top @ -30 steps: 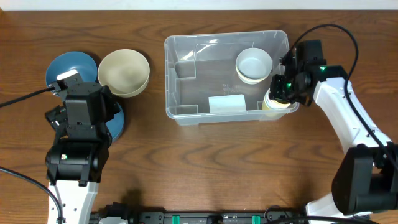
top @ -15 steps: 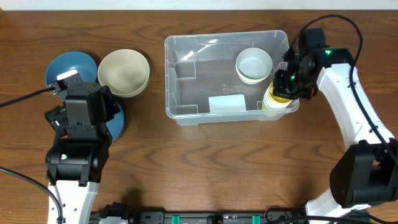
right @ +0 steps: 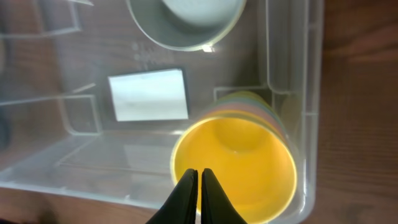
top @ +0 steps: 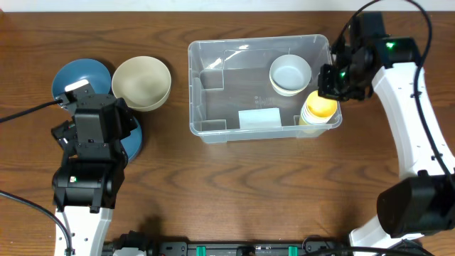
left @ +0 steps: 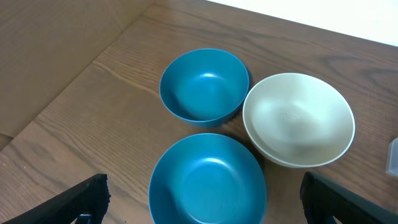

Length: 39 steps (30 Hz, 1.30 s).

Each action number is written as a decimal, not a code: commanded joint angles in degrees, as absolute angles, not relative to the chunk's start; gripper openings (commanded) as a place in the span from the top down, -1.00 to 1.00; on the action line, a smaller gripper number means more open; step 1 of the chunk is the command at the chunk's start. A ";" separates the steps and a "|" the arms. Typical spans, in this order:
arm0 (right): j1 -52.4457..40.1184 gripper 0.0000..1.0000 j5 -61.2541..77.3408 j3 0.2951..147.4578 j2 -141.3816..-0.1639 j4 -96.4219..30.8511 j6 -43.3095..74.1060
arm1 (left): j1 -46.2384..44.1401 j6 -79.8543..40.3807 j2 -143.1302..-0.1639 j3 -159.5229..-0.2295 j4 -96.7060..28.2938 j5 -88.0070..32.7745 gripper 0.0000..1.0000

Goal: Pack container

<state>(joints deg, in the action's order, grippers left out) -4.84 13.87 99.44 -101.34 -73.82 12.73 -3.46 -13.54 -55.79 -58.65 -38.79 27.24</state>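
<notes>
Gleaming clear ribbed rectangular container [top: 245,85]

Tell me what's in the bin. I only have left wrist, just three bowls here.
Observer: The large clear rectangular plastic container holds a pale round bowl and, in its near-right corner, a stack of plastic cups with a yellow one on top.
Operator: Right tool holding anything?
Observer: No. The right tool is shut and empty, over the stack's rim.
Operator: Anything else in there?
Observer: Only a whitish rectangular label at the near wall.
</notes>
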 commanded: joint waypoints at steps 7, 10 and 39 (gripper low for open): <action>-2.85 0.51 9.50 110.13 -101.47 -79.37 11.51 | -3.18 -14.06 -55.86 -59.90 -38.74 28.12 -0.96; -0.03 0.30 9.21 110.69 -101.47 -79.90 11.86 | -3.18 -14.06 -55.86 -59.90 -38.74 28.12 -0.96; 18.44 -0.98 6.22 110.56 -101.49 -80.58 13.67 | -3.25 -14.92 -55.96 -59.90 -38.41 22.15 -0.96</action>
<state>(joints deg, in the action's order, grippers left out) 18.46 6.59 109.58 -101.34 -80.40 13.50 -3.46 -13.74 -55.79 -58.65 -38.46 24.25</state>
